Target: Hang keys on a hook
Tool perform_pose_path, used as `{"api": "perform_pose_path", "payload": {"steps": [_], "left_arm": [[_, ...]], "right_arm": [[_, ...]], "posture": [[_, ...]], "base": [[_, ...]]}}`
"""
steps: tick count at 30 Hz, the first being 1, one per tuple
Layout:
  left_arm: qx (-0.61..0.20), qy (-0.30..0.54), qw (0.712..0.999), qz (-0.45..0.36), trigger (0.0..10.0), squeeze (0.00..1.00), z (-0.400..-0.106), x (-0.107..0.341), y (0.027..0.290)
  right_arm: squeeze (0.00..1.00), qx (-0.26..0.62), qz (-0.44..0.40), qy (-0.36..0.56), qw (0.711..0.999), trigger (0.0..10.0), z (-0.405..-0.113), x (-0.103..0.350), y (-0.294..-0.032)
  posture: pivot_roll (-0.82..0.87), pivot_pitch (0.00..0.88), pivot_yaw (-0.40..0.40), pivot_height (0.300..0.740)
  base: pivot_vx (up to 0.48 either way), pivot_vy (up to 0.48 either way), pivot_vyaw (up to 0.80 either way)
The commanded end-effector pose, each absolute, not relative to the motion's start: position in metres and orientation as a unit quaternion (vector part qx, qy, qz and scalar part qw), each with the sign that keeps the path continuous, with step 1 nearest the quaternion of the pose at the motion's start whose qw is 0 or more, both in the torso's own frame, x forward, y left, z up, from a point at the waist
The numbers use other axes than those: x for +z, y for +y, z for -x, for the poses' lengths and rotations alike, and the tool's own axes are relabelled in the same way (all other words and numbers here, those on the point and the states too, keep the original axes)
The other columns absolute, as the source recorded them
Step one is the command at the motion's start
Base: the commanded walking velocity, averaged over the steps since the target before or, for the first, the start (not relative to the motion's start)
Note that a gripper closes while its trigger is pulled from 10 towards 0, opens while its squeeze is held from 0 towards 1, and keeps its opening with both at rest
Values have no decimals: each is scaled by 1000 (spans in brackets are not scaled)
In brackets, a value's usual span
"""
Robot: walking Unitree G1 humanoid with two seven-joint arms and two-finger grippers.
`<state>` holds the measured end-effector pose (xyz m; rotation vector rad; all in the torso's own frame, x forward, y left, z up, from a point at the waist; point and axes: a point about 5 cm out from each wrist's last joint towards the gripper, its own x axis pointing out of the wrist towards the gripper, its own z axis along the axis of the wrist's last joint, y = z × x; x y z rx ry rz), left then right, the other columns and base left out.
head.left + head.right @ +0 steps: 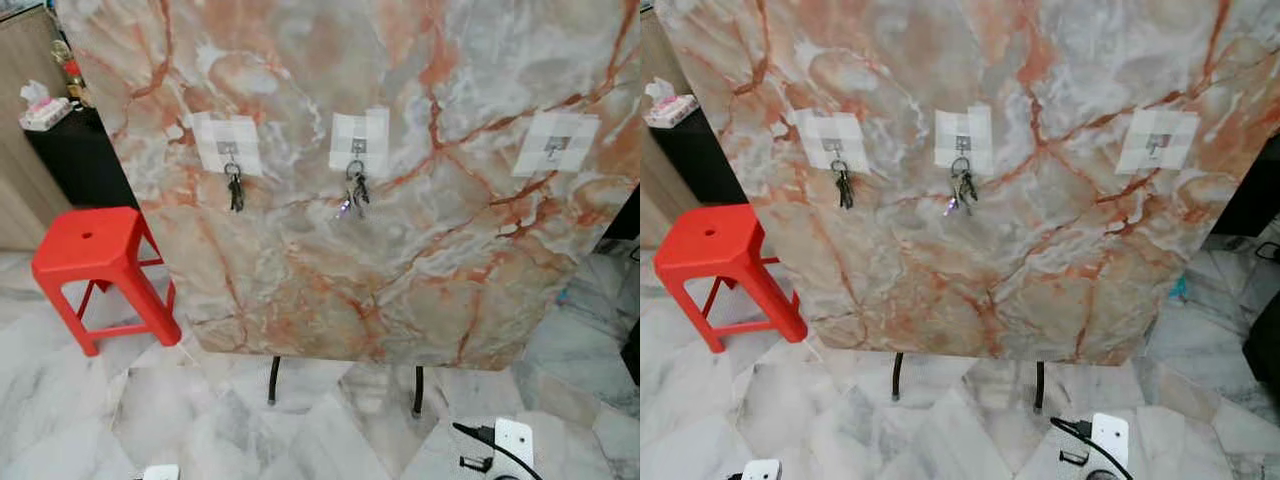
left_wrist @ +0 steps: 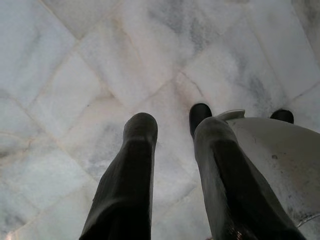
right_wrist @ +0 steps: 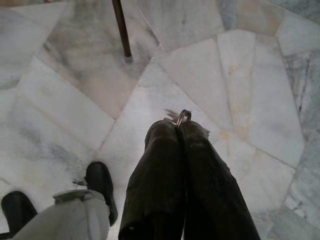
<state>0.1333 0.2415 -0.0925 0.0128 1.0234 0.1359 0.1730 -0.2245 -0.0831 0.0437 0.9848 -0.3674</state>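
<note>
The right end effector (image 3: 179, 131) hangs over the pale marble-tiled floor (image 3: 240, 75) with its black fingers pressed together, pinching a silver metal key ring (image 3: 183, 118) at their tips, while the left end effector (image 2: 172, 127) hangs with fingers spread. Beyond stands an upright orange-veined marble tabletop (image 1: 400, 260) bearing three small metal hooks on white pads: bunches of keys hang at 10 o'clock (image 1: 235, 188) and at centre (image 1: 355, 192), the 2 o'clock hook (image 1: 556, 146) is bare, and a red plastic stool (image 1: 95, 262) sits at 9 o'clock.

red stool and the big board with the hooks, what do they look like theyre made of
Stool: looks like moulded plastic, one even glossy red, legs and seat in one piece.
Board: marble-patterned, orange veins on grey-white with a slight sheen; real stone or a printed laminate, I cannot tell. It stands on thin dark legs, likely metal.
</note>
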Motion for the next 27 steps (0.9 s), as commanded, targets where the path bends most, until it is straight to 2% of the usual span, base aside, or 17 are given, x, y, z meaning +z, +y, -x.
{"api": "perform_pose_path", "payload": {"steps": [1, 4, 13, 27], "left_arm": [[70, 494, 866, -3, 10000, 0, -130, -93, 243], [70, 495, 866, -3, 10000, 0, -130, -93, 244], [63, 496, 866, -9, 10000, 0, -129, -93, 243], [59, 499, 864, -14, 10000, 0, -128, -94, 244]], "right_arm": [[0, -169, -27, 473, 864, 10000, -173, -84, -220], [0, -166, -21, 475, 864, 10000, -172, -85, -220], [0, -173, -24, 470, 865, 10000, -173, -83, -223], [0, -168, -29, 436, 883, 10000, -192, -74, -221]], "posture": [[-109, 0, -9, 740], [-110, 0, -9, 740], [-116, 0, -6, 740], [-117, 0, -4, 740]], "base": [[300, 0, -781], [307, 0, -750], [317, 0, 0], [314, 0, 0]]}}
